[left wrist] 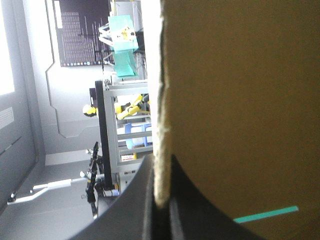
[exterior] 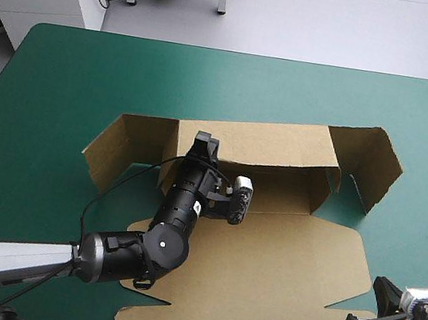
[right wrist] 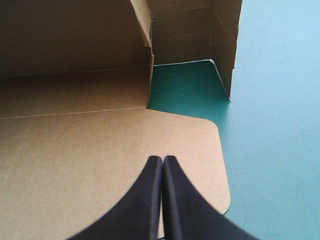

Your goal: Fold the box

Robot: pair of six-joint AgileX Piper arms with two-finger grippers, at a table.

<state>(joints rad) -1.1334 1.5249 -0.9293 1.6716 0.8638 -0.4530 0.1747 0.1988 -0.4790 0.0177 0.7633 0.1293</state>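
The brown box (exterior: 279,263) lies partly formed in the middle of the table: its lid sheet is flat toward the near edge, its back wall (exterior: 258,145) stands raised, and side flaps angle out at both ends. My left gripper (exterior: 203,143) reaches over the box floor and is shut on the back wall's top edge. In the left wrist view, the board (left wrist: 240,100) stands between the black fingers (left wrist: 161,200). My right gripper (exterior: 377,292) hovers by the lid's near right corner. It is shut and holds nothing, with its tips (right wrist: 162,161) over the flat sheet (right wrist: 75,140).
The right side flap (exterior: 374,168) stands upright ahead of my right gripper, with bare teal-green cover (right wrist: 275,100) beside it. The left flap (exterior: 121,148) leans outward. Wide teal-green table (exterior: 212,77) stretches beyond the back wall.
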